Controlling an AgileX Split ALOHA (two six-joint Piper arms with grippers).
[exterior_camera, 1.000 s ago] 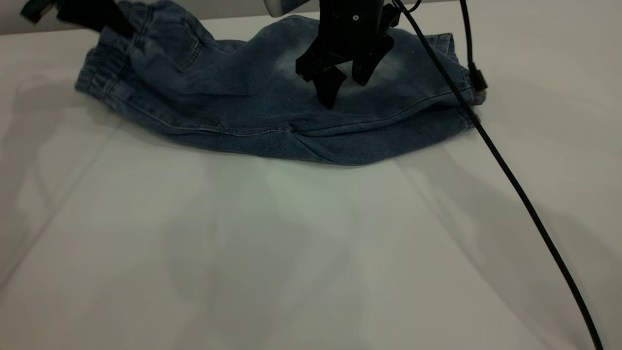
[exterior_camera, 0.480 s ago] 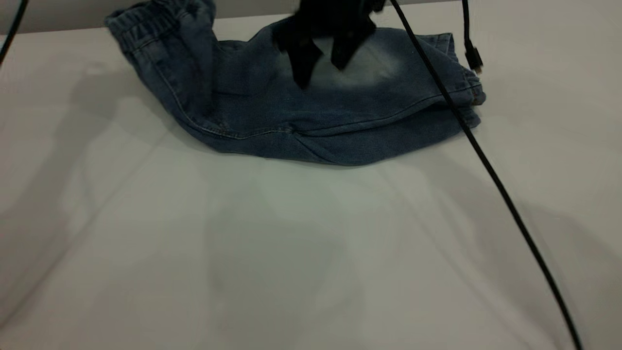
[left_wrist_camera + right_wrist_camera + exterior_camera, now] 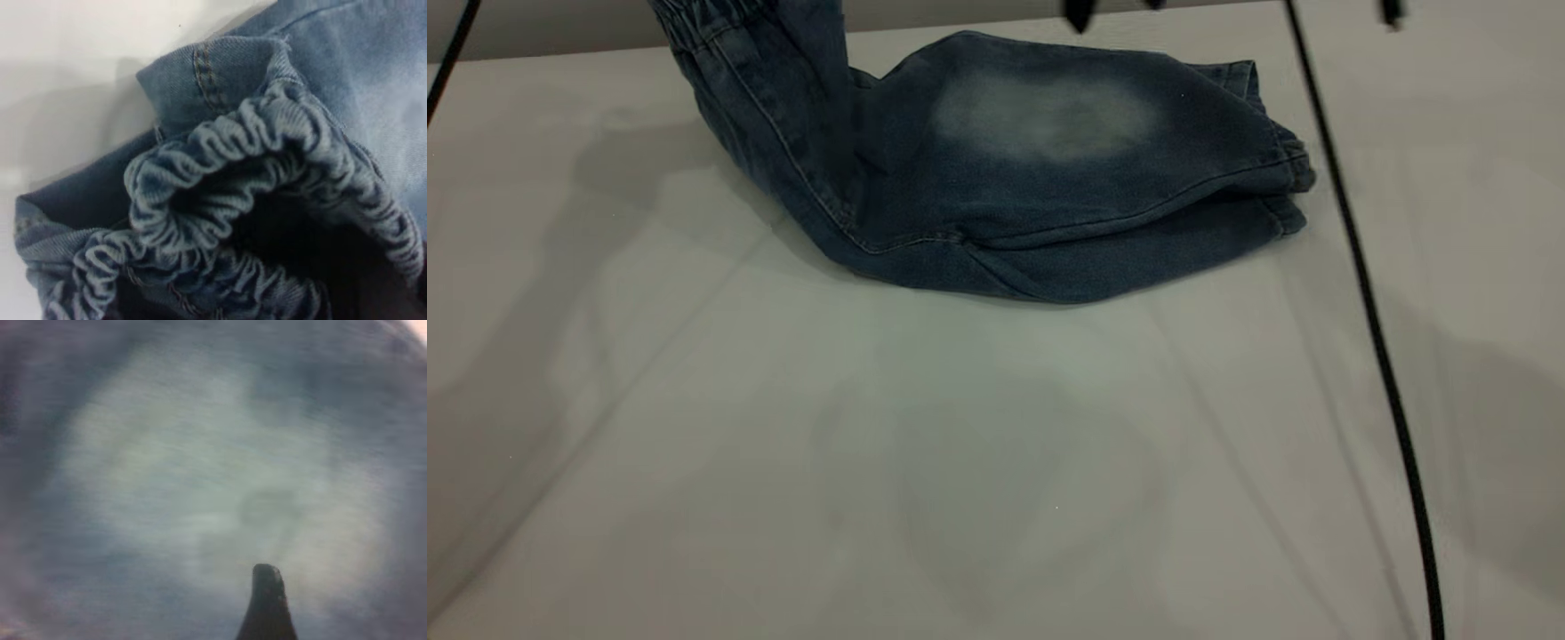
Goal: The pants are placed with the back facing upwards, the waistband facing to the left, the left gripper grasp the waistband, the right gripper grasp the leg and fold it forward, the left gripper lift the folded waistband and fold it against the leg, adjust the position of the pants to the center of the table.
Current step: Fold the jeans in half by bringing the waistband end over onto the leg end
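Table, near field: the table (image 3: 996, 480) is a smooth, pale, bare surface crossed by faint shadows; a black cable (image 3: 1378, 356) hangs across it at the exterior view's right.
Pants, position: the pants (image 3: 1067, 204) lie toward the far edge of the table, folded lengthwise, well away from the centre.
Leg: the leg (image 3: 1049, 116) with the pale oval patch lies flat on top, its hems stacked at the exterior view's right.
Waistband: the waistband (image 3: 711, 13) is raised off the table at the far left, with denim hanging below it; the left wrist view shows its ruched band (image 3: 267, 193) bunched close to the camera.
Left gripper: out of the exterior view; it holds the raised waistband.
Right gripper: only one dark fingertip (image 3: 267, 607) shows over the pale patch, and a dark tip (image 3: 1080, 13) at the top edge; the jaws are part open.
Risk, slip: the gathered elastic may slide free, dropping the fold short.
Risk, drag: lifting may pull the unweighted leg out of alignment.
Room: a darker band (image 3: 560, 27) runs beyond the table's far edge.
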